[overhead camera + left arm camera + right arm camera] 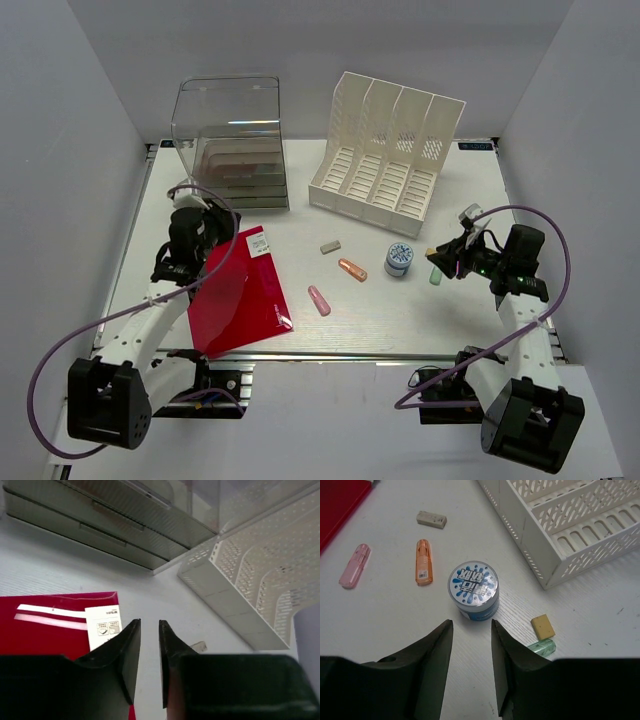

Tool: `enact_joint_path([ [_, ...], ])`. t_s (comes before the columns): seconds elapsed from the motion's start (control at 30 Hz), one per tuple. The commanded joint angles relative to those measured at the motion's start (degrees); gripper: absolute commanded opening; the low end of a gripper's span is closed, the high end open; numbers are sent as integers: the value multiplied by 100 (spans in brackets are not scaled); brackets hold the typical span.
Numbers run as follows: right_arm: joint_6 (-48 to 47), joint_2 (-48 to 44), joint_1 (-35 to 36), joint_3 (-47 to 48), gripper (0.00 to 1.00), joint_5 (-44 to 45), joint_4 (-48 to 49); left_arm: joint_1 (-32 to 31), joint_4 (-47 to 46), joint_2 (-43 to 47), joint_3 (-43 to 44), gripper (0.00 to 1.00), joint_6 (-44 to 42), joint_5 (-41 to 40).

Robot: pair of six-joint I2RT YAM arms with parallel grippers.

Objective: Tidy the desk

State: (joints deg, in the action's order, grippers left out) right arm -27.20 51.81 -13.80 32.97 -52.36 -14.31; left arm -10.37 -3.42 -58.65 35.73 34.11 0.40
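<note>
The desk is a white tabletop with silver rails. A red folder lies at the front left. My left gripper hovers over the folder's far corner, its jaws a narrow gap apart and empty; the folder's white label shows beside the left finger. My right gripper is open and empty, just short of a round blue-lidded tin that also shows in the top view.
Loose on the desk: a grey eraser, an orange capsule, a pink capsule, a yellow eraser and a green capsule. A clear drawer box and a white file rack stand at the back.
</note>
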Motion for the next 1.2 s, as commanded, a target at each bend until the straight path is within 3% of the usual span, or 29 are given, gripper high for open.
enact_joint_path([
  [0.0, 232, -119, 71, 69, 41, 76, 332, 114, 78, -94, 347, 35, 1237, -585],
  [0.07, 312, -49, 106, 130, 39, 173, 332, 185, 157, -590, 548, 50, 1659, -629],
  [0.13, 347, 65, 150, 183, 37, 278, 262, 298, 88, -735, 585, 57, 2001, -594],
  [0.27, 408, 162, 220, 254, 39, 428, 235, 421, -695, -928, 313, 82, 2600, -672],
  [0.4, 417, 154, 325, 245, 40, 499, 262, 545, -1089, -1236, 251, 77, 3021, -682],
  [0.47, 417, 136, 387, 236, 40, 516, 305, 667, -1790, -1420, -20, 75, 3215, -630],
  [0.63, 338, 136, 492, 210, 40, 577, 306, 799, -3821, -2114, -365, 61, 3480, -393],
  [0.83, 268, 145, 589, 183, 37, 683, 349, 853, -4798, -3071, -31, 42, 3497, -49],
  [1.17, 215, 241, 721, 183, 37, 894, 376, 853, -5529, -3722, 347, 44, 3498, 214],
])
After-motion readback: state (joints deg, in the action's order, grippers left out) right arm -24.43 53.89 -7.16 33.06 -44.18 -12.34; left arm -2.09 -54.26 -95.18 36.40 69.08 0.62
